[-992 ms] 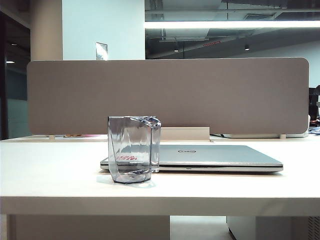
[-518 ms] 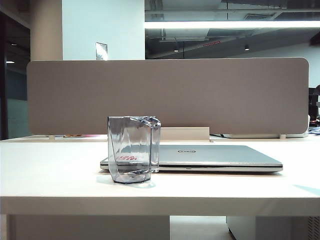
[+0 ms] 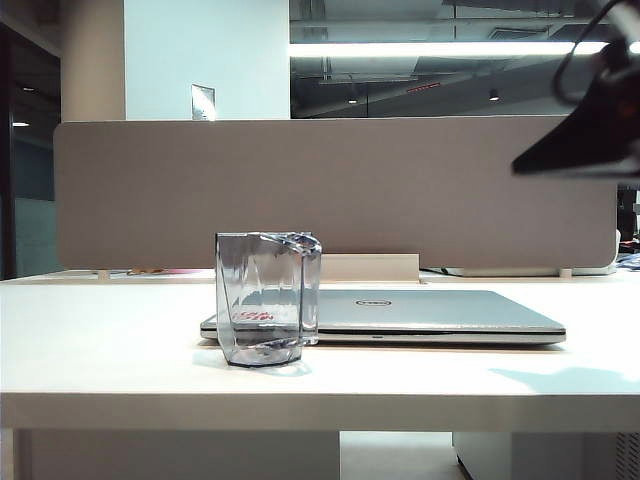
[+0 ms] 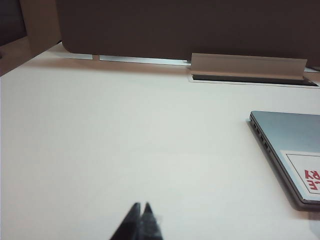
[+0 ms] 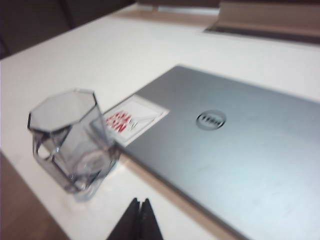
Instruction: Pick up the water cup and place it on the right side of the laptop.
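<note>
Right gripper [image 5: 138, 207], fingers pressed together and empty, hangs in front of the laptop [image 5: 235, 155]; the cup [image 5: 70, 142] stands just beside it. Left gripper [image 4: 141, 212] likewise closed, empty.

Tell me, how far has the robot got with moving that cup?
Nothing is done yet: the clear grey-tinted faceted plastic tumbler stands upright at the left front corner of the closed silver-grey Dell laptop. In hand: the right gripper, shut and empty, hangs in front of the laptop, facing the cup. The left gripper, also shut, sits over bare white table. Left: open, grasp, lift, set down right of the laptop.
</note>
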You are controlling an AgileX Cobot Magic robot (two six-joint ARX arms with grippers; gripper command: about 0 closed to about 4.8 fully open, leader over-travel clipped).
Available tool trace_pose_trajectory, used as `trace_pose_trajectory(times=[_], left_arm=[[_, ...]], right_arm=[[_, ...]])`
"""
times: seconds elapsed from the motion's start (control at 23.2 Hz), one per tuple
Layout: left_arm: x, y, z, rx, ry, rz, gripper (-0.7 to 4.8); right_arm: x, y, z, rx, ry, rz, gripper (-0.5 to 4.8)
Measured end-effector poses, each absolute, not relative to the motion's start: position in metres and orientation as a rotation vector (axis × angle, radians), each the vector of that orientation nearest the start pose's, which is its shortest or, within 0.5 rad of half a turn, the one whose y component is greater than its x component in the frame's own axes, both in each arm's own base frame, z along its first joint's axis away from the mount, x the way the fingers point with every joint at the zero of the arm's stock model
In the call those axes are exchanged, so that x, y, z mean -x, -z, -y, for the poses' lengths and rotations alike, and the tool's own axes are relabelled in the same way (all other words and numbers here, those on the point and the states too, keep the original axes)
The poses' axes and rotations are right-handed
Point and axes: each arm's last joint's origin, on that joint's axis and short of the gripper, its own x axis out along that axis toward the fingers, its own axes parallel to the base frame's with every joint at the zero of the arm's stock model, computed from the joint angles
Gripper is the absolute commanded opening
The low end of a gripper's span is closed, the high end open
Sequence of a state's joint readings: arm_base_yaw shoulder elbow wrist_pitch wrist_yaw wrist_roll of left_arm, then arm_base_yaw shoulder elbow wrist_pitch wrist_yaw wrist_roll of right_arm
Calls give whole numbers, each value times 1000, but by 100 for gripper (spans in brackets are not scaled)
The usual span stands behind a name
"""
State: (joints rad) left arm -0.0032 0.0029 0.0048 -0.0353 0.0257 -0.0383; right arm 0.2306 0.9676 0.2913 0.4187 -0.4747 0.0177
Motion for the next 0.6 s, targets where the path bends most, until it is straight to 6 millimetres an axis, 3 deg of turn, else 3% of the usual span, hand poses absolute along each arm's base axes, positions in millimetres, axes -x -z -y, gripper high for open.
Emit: trace_pose_trajectory(times=[0.26,0.43,0.6], left_arm=[[-98,-161,1,39,28,-34,-5],[-98,-161,1,39,29,-34,-5],[-98,-161,1,39,29,-34,-6]], right_arm=[[-195,-171,-69,-55,-765,-342,-1],[-207,-168,-77,-67,-832,-368,1],[-218,-166,-82,-82,-888,-394,82]])
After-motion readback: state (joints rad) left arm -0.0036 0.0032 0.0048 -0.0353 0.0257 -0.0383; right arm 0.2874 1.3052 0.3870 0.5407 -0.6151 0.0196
